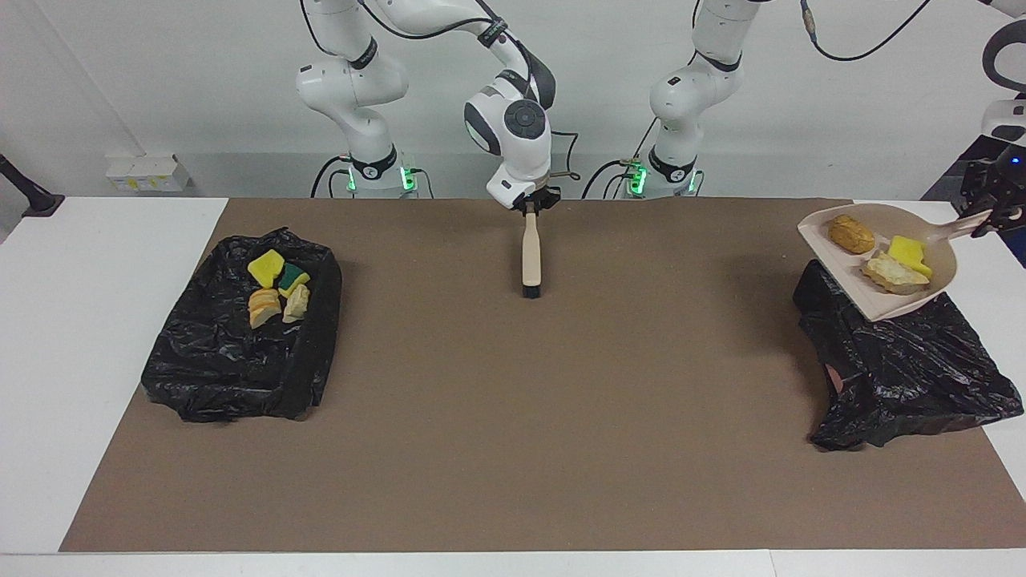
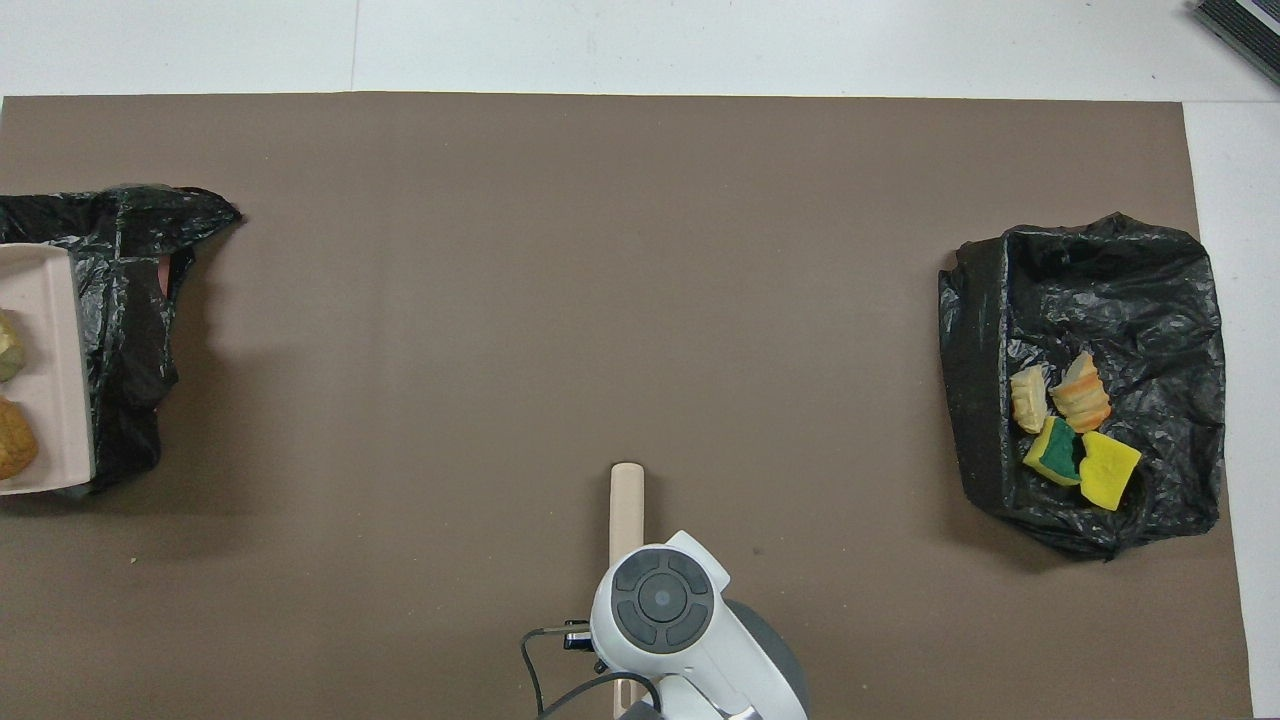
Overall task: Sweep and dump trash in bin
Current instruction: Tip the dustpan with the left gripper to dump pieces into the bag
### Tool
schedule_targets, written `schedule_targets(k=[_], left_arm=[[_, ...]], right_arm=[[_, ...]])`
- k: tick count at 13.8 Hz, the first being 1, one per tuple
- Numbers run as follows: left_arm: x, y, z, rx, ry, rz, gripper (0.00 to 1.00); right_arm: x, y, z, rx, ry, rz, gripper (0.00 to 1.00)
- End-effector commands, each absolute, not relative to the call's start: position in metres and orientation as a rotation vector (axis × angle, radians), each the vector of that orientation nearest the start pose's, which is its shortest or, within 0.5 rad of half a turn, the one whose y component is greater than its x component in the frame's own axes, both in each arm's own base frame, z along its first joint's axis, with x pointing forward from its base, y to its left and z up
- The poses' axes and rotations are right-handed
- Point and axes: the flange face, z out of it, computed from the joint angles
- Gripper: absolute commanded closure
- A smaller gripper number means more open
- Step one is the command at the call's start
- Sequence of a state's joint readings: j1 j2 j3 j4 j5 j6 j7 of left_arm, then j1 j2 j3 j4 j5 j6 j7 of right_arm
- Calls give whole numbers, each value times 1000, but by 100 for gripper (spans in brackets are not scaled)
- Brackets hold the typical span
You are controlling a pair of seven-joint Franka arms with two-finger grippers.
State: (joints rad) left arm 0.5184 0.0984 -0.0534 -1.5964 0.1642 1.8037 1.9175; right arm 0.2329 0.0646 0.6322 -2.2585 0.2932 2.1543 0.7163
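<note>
Beige dustpan, black bin
</note>
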Motion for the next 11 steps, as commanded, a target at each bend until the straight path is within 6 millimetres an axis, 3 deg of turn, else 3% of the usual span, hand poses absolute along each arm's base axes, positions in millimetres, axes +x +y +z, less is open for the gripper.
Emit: schedule_targets(k=[1, 3, 6, 11], left_arm=[[553, 293, 593, -2058, 1957, 246, 100], [559, 299, 590, -1967, 1927, 365, 100], [561, 301, 583, -1954, 1819, 487, 100], [569, 254, 557, -1857, 1663, 692, 100]], right_arm=[[323, 398, 324, -3051, 23, 426, 27], [328, 400, 330, -3062, -14, 383, 0], [351, 399, 353, -3060, -25, 275, 0], [438, 333, 399, -3083, 66, 32, 0]])
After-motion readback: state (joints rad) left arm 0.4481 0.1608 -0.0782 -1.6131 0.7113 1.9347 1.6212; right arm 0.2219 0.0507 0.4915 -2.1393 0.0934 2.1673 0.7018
